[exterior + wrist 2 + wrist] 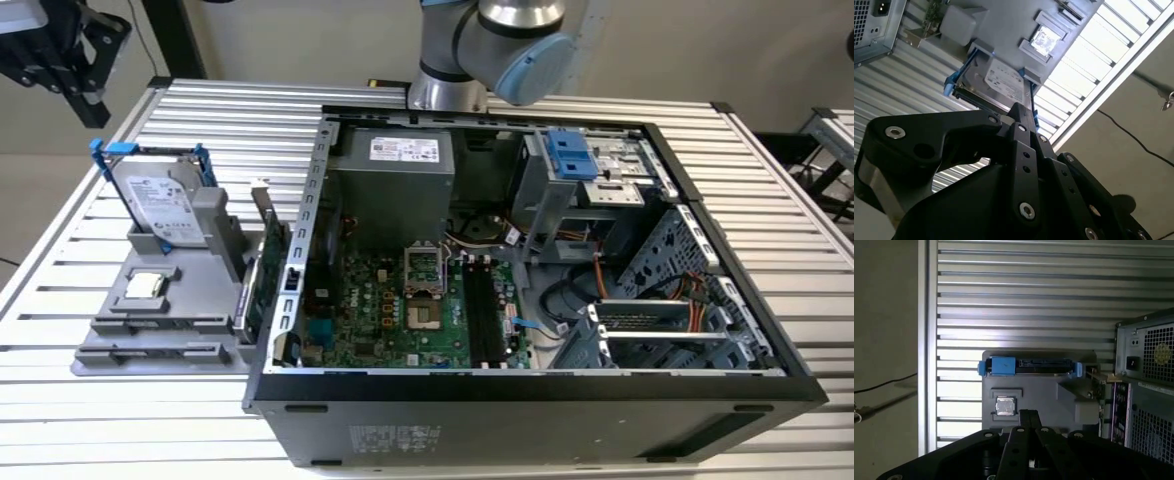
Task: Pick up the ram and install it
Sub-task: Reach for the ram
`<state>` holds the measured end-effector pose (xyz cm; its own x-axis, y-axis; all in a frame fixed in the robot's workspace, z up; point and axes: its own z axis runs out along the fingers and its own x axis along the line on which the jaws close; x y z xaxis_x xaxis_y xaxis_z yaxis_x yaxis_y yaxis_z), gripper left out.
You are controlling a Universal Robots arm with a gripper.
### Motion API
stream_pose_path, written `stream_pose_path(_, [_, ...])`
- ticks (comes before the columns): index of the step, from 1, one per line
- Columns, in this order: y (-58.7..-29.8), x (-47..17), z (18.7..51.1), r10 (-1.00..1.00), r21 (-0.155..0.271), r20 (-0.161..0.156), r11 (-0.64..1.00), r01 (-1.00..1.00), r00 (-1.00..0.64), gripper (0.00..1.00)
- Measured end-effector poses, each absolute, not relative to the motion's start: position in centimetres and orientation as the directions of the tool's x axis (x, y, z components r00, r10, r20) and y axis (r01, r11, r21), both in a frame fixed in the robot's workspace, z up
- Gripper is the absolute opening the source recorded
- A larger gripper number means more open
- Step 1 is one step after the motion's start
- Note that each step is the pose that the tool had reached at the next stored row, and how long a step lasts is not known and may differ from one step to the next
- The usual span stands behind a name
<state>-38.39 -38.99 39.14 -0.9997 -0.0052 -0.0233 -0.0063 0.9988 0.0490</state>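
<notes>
One arm [507,40] is working over a slatted aluminium table [200,110], and you are watching the earliest step: the approach, with the ram not yet picked up.

In the exterior view, the ram [246,295], a thin grey-green stick, is standing on edge in the matt grey plastic fixture [134,325]. As far as I can judge, it is sitting between the fixture's raised block and the taller green expansion card [276,265]. The hard drive [160,205], silver with blue rails, is leaning nearby. The open steel computer case [534,410] is showing long black memory slots [481,310] lying unfilled.

In the second wrist view, your gripper [1021,109], black and angular, is hovering well above the hard drive, its pincer drawn narrow and holding nothing.

In the first wrist view, it is looking straight down on the fixture.

The grasp is calling for opened fingers squared to the stick's thin edge.
</notes>
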Motion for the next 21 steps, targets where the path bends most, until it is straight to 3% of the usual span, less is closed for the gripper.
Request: stream_pose_path(21, [-41.6,-38.4,38.9,-0.002,0.049,-0.023,0.999,-0.003,-1.0,0.0])
